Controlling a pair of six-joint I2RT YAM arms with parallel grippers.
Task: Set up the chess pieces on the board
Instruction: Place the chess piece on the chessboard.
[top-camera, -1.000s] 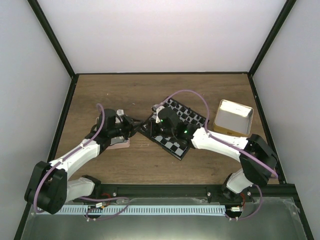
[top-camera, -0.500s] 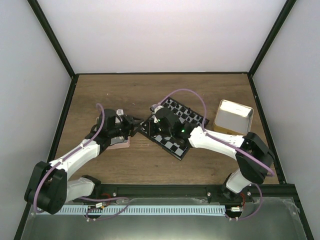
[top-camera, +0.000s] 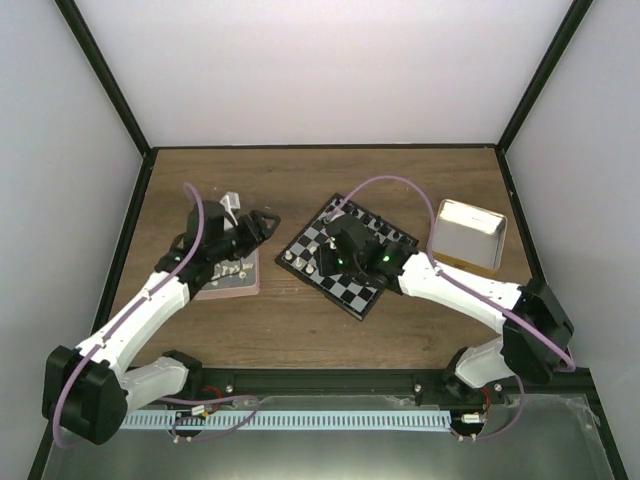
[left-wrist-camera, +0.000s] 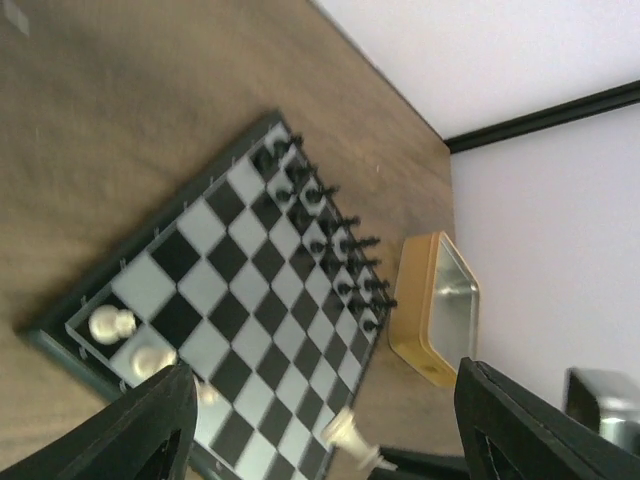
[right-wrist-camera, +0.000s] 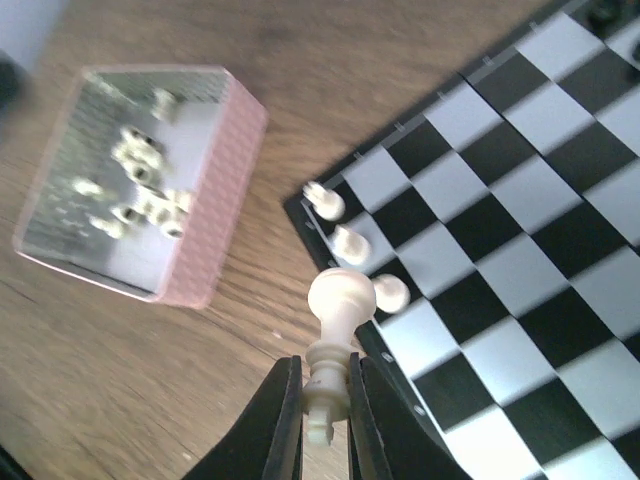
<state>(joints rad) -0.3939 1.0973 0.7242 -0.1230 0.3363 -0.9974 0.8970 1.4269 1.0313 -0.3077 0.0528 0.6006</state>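
The pink tray sat off the board's left corner, apart from it. It held a heap of pale chess pieces, too blurred in the right wrist view to tell one kind from another. From above, the left arm covered part of the tray. The left gripper hung just short of the board's left corner, its jaws spread wide with nothing between them.

On the board, three cream-white pieces stood in a row along the edge by that corner. The black pieces lined the opposite side, but blur made them hard to count.

Just off that same edge of the board, the right gripper was clenched on a tall cream-white piece, pinching its head with the wide base pointing away from the fingers. The top view showed this piece's pale end at the fingertips, and the left wrist view showed it near the bottom edge.

Right of the board, apart from it, lay the tan box, its silvery inside too glary to read.
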